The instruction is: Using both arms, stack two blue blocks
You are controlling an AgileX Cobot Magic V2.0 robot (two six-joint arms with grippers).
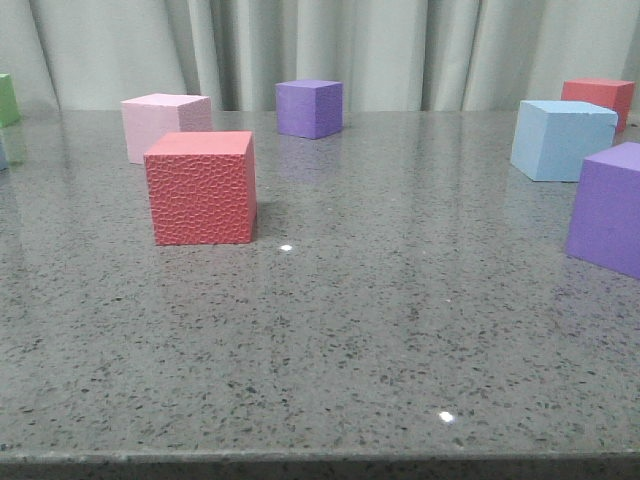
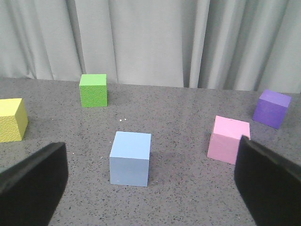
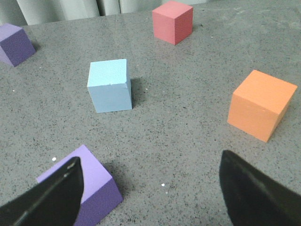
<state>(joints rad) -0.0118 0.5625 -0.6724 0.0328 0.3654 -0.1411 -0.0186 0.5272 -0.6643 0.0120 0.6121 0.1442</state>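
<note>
One blue block (image 1: 560, 138) sits on the table at the right in the front view. It also shows in the right wrist view (image 3: 109, 84), ahead of my open, empty right gripper (image 3: 153, 176) and a little to one side. The other blue block (image 2: 130, 157) shows in the left wrist view, on the table just ahead of my open, empty left gripper (image 2: 151, 172), between the lines of the two black fingers (image 2: 33, 181). Neither gripper touches a block. Neither arm shows in the front view.
A red textured cube (image 1: 200, 188), pale pink cube (image 1: 165, 122), two purple cubes (image 1: 310, 108) (image 1: 610, 208) and a far red cube (image 1: 598, 98) stand on the grey table. Green (image 2: 93, 89), yellow (image 2: 10, 120) and orange (image 3: 261, 103) cubes stand nearby. A purple cube (image 3: 94, 181) lies by my right gripper's left finger.
</note>
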